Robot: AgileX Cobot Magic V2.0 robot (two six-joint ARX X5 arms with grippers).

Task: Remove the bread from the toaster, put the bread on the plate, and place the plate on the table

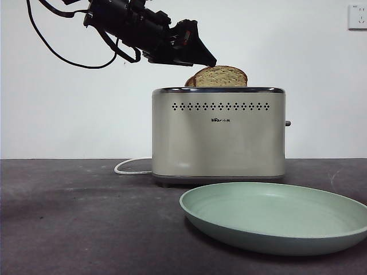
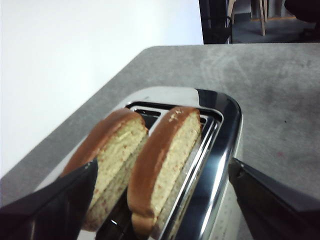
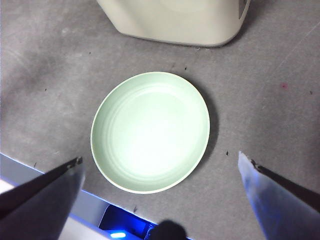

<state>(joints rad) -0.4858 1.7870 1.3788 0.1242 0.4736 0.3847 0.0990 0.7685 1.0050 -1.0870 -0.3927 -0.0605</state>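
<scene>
Hovering just above the boxy cream-beige toaster (image 1: 218, 134) with its chrome top rim, the left gripper (image 1: 198, 57) has its two black jaws spread wide and holds nothing. Two slices stand upright in the slots, side by side. The light tan speckled bread (image 2: 167, 165) with its domed top sits in one slot, and a similar slice with a darker crust (image 2: 111, 160) sits in the next. In the left wrist view both slices lie between the open jaws. The task appears to be at its first step: bread not yet taken. The next move likely calls for the jaws to come down around one slice alone and close on its flat faces, without catching its neighbour. The wide, shallow, pale mint-green round plate (image 1: 275, 220) lies empty on the dark grey-purple matte table (image 1: 86, 223), just in front of the toaster. The right gripper (image 3: 160, 200) waits high over the plate, jaws wide apart, empty.
</scene>
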